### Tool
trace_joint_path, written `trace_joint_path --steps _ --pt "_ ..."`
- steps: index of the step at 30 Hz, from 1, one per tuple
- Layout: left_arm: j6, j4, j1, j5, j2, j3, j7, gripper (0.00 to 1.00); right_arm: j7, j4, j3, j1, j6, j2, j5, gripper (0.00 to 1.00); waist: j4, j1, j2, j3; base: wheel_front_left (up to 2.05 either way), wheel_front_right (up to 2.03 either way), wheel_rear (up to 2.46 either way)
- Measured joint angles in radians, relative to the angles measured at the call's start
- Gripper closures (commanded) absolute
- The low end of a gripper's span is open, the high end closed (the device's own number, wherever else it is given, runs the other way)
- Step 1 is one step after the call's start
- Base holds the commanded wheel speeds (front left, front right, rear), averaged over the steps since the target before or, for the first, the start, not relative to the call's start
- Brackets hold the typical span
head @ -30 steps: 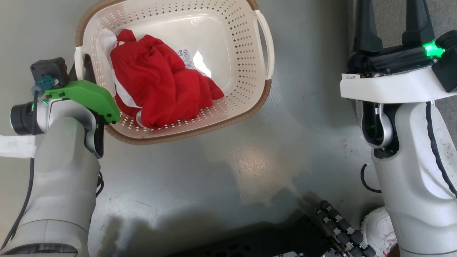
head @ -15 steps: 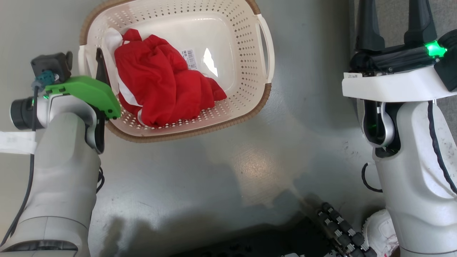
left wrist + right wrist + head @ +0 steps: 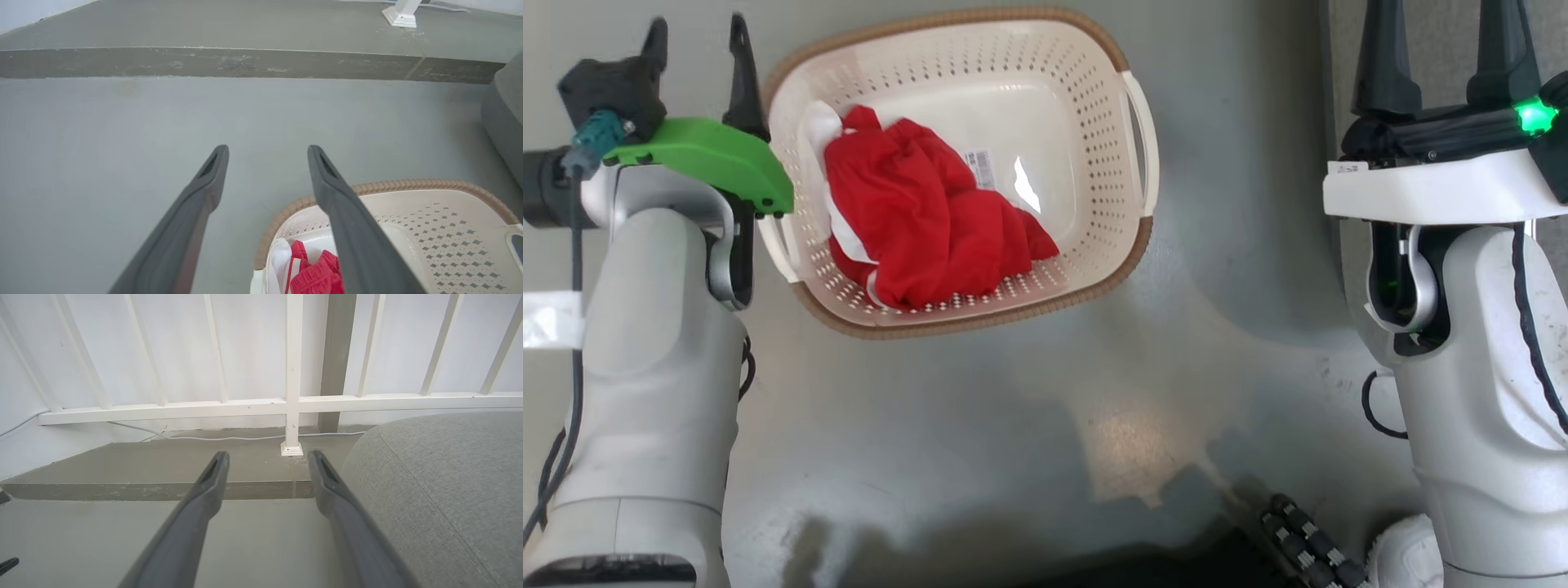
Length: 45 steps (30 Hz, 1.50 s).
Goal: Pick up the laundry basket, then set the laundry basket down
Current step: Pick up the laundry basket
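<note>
The laundry basket point(image 3: 1094, 106), cream-white with perforated walls and a brown rim, rests on the grey floor with a red and white garment point(image 3: 931, 229) inside. In the left wrist view its brown rim point(image 3: 388, 185) curves at the lower right. My left gripper point(image 3: 698, 23) is open, just outside the basket's left end and apart from it; between its spread fingers is bare floor point(image 3: 267, 149). The basket's left handle point(image 3: 776, 245) is partly hidden behind my green wrist cover. Well to the right of the basket's right handle point(image 3: 1147, 147), my right gripper point(image 3: 1441, 33) stands open and holds nothing point(image 3: 268, 454).
A raised concrete step point(image 3: 245, 61) runs across the floor beyond the basket. A grey upholstered seat point(image 3: 441, 490) stands close to the right gripper, with a white railing point(image 3: 293, 375) and a wall behind. My dark base point(image 3: 1307, 547) shows at the bottom edge.
The left gripper, which had one finger inside the basket by its left handle, has come out and now stands outside the rim. The head camera has also shifted. The right arm is moving slowly.
</note>
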Motion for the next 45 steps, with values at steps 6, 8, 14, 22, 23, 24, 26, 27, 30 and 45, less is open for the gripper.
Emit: trace_joint_path --steps 6,8,14,22,23,24,26,27,30,45 --pt "0.000 -0.152 0.086 0.007 -0.002 0.017 -0.001 0.00 0.000 0.030 -0.023 0.049 0.001 0.000 -0.012 0.00 0.016 0.0000 0.0000 -0.063 0.00 0.00 0.00" --pt "0.000 -0.176 0.104 0.009 -0.002 0.020 -0.002 0.00 0.000 0.035 -0.025 0.059 0.002 0.000 -0.012 0.00 0.019 0.0000 0.0000 -0.075 0.00 0.00 0.00" --pt "0.000 -0.293 0.214 0.020 -0.005 0.036 -0.004 0.00 0.000 0.058 -0.043 0.122 0.010 0.001 -0.013 0.00 0.037 0.0000 0.0000 -0.152 0.00 0.00 0.00" --pt "0.000 -0.403 0.366 0.045 -0.007 0.047 -0.004 0.00 0.000 0.087 -0.049 0.216 0.019 0.002 -0.023 0.00 0.060 -0.0001 0.0000 -0.262 0.00 0.00 0.00" --pt "0.000 -0.411 0.384 0.045 -0.007 0.047 -0.004 0.00 0.000 0.091 -0.049 0.228 0.019 0.002 -0.023 0.00 0.063 -0.0001 0.0000 -0.276 0.00 0.00 0.00" --pt "0.000 -0.424 0.404 0.045 -0.008 0.047 -0.004 0.00 0.000 0.095 -0.050 0.242 0.019 0.002 -0.023 0.00 0.065 0.0000 0.0000 -0.291 0.00 0.00 0.00" --pt "0.000 -0.442 0.441 0.046 -0.008 0.048 -0.004 0.00 0.000 0.103 -0.049 0.270 0.019 0.003 -0.023 0.00 0.070 -0.0001 0.0000 -0.319 0.00 0.00 0.00" --pt "0.000 -0.453 0.461 0.047 -0.008 0.049 -0.004 0.00 0.000 0.108 -0.049 0.284 0.019 0.004 -0.023 0.00 0.072 -0.0001 0.0000 -0.333 0.00 0.00 0.00" --pt "0.001 -0.478 0.517 0.048 -0.009 0.059 -0.004 0.00 0.000 0.119 -0.048 0.322 0.020 0.006 -0.022 0.00 0.078 -0.0001 0.0000 -0.376 0.00 0.00 0.00" --pt "0.025 -0.565 0.806 0.047 -0.010 0.074 -0.004 0.00 0.000 0.156 -0.015 0.524 0.027 0.013 0.002 0.00 0.103 -0.0001 0.0000 -0.606 0.00 0.00 0.00"
